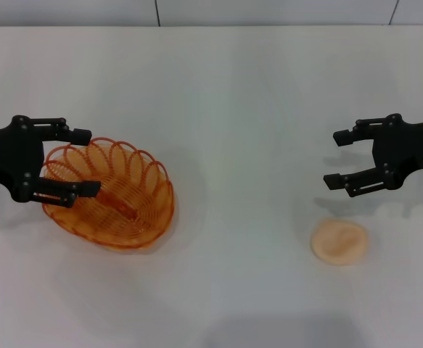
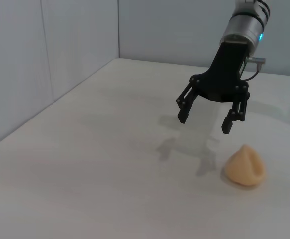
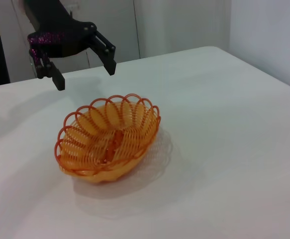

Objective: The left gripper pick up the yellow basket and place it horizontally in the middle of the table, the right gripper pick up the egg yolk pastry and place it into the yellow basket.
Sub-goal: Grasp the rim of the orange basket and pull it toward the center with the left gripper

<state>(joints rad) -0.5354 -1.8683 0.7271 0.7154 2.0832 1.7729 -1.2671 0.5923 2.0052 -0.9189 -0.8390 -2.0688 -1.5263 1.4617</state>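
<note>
Claw on the left (image 1: 80,162) hangs spread wide at the left of the head frame, fingers straddling the near rim of the yellow basket (image 1: 113,194) but, going by the right wrist view, riding above it and not touching. The basket sits left of centre on the white surface (image 1: 233,109), its long axis slanted rather than lying across. Over at the right, the right claw (image 1: 338,158) is spread too, holding nothing, poised just above and behind the egg yolk pastry (image 1: 339,242) (which rests lower right, well apart from the basket). Risks, as I judge them: the looped wire rim is thin and springy, so a pinch could slip between loops or tip the basket. The pastry looks soft, and a hard squeeze could crush it.
</note>
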